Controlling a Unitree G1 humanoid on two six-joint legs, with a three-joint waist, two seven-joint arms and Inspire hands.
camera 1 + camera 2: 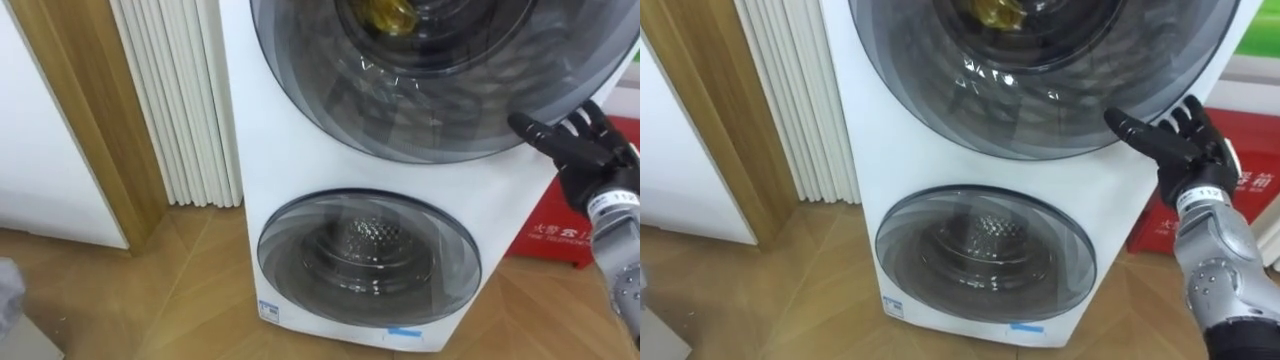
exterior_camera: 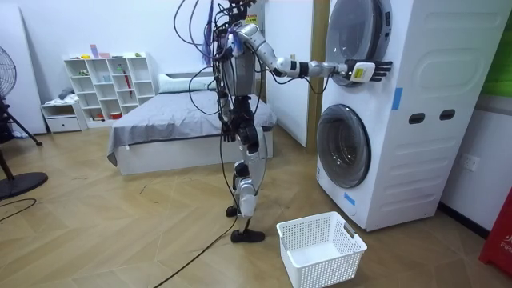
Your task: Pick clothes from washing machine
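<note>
At the front of a white stacked washing machine (image 1: 300,150), robot standing upright on the wood floor, facing it, right arm reached out at shoulder height. Right robot hand (image 1: 585,150) at the right rim of the upper round door (image 1: 450,110), fingers straight and spread, tips against or just beside the door's edge; holding nothing. Left robot hand (image 2: 227,126) low by the hip in the room view, too small to read. Both doors look shut. Through the upper glass, near the top of the eye view, a yellowish bundle (image 1: 390,15) sits inside the drum, likely the clothes, well apart from the robot hand. Lower door (image 1: 370,260) below it, with bare perforated metal drum behind the glass. White basket (image 2: 320,248) on the floor in front of the machine, just right of the robot's feet in the room view. Red box (image 1: 555,235) on the floor right of the machine. White ribbed panel (image 1: 180,100) and wooden frame (image 1: 90,120) to the machine's left. Bed (image 2: 176,128) and white shelf (image 2: 112,84) far behind the robot.
</note>
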